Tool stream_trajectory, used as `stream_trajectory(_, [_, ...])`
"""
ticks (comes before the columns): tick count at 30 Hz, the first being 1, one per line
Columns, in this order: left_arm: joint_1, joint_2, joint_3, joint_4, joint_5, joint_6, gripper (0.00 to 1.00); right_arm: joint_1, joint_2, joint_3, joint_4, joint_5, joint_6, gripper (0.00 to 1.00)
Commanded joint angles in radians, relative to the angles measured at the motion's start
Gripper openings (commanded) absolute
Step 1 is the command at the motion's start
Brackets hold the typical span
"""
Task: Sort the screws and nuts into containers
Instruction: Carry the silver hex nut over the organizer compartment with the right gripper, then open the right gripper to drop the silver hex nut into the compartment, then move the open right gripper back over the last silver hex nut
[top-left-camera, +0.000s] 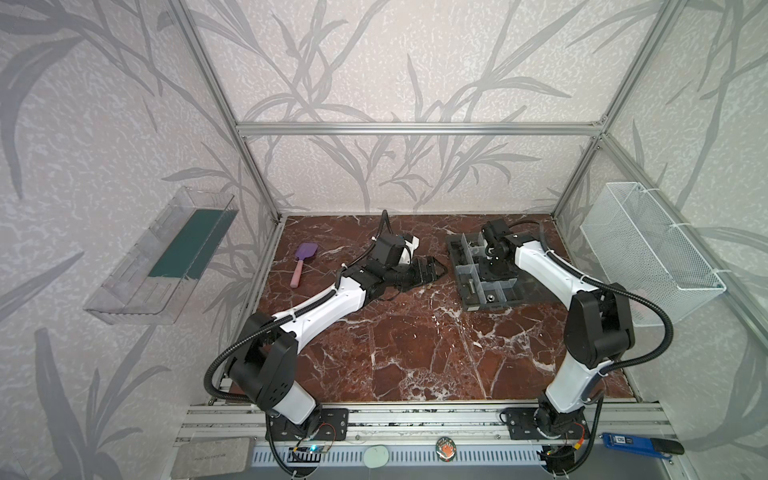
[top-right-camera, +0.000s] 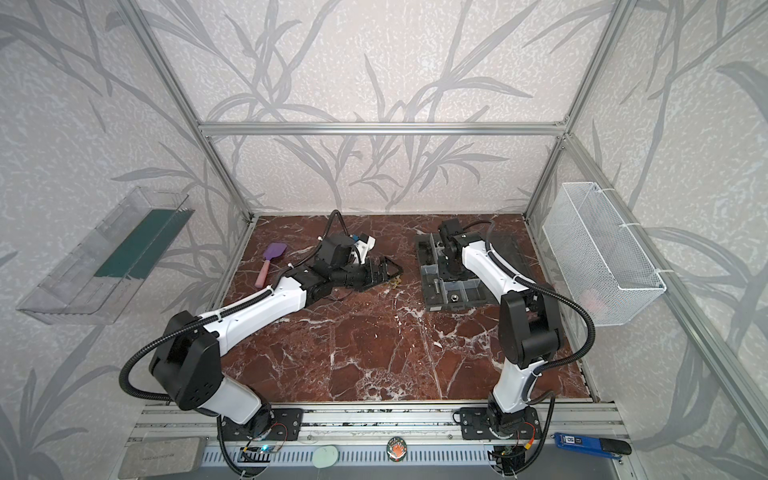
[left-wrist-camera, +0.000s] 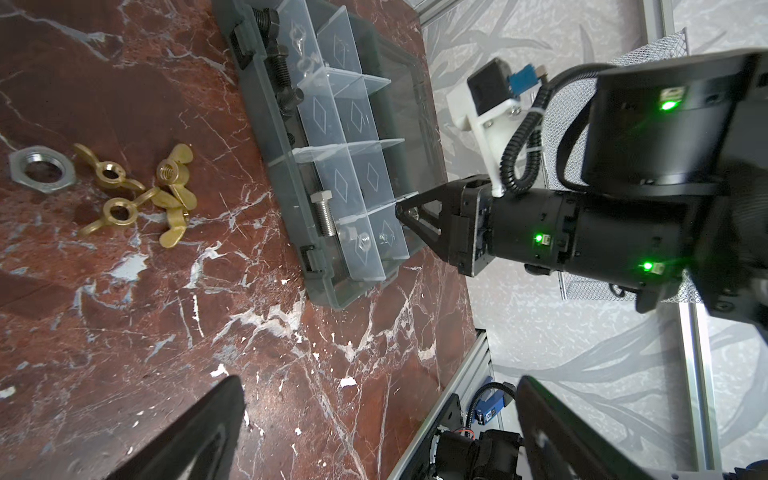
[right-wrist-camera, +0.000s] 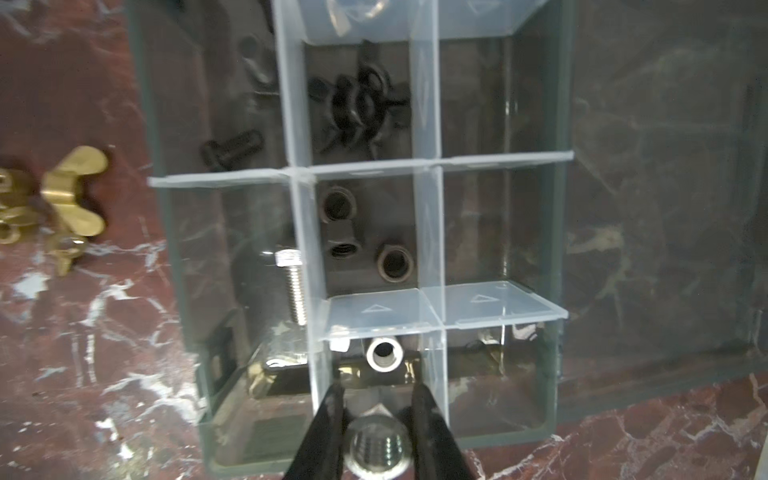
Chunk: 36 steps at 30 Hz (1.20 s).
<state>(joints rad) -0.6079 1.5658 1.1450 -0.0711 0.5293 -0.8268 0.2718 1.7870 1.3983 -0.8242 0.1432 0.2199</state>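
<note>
Hovering over the near end of the organizer box (left-wrist-camera: 332, 298), the right tool (right-wrist-camera: 377, 415) is clamped on a silver nut (right-wrist-camera: 377, 451), just above a compartment (right-wrist-camera: 432, 353) holding another silver nut (right-wrist-camera: 382, 353). The left tool (top-left-camera: 438, 269) is held well above the counter (top-left-camera: 415, 345), its jaws apart, beside loose brass wing nuts (left-wrist-camera: 166, 195) lying left of the box.

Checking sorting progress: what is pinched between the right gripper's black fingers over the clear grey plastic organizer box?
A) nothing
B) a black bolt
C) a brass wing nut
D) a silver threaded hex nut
D: the right wrist view shows the right gripper closed on a silver threaded hex nut above the clear grey plastic organizer box.
</note>
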Motion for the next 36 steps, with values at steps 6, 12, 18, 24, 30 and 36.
stream_trajectory(6, [-0.010,0.020,0.044,0.011,-0.009,0.009,0.99,-0.016,-0.011,-0.075,0.055,-0.031,0.003,0.19])
stream_trajectory(12, [-0.010,0.022,0.050,-0.002,-0.017,0.014,0.99,-0.014,-0.018,-0.078,0.054,-0.035,0.001,0.33])
stream_trajectory(18, [-0.006,0.018,0.068,-0.036,-0.020,0.039,0.99,-0.006,-0.051,-0.031,0.023,-0.027,-0.014,0.38])
stream_trajectory(24, [0.045,-0.020,0.026,-0.007,-0.011,0.014,0.99,0.083,-0.056,0.074,0.014,-0.047,-0.013,0.41])
stream_trajectory(30, [0.153,-0.085,-0.104,0.085,0.056,-0.081,0.99,0.199,0.082,0.256,0.009,-0.085,0.016,0.46])
stream_trajectory(36, [0.244,-0.187,-0.201,0.072,0.074,-0.083,0.99,0.289,0.297,0.475,-0.017,-0.120,0.035,0.47])
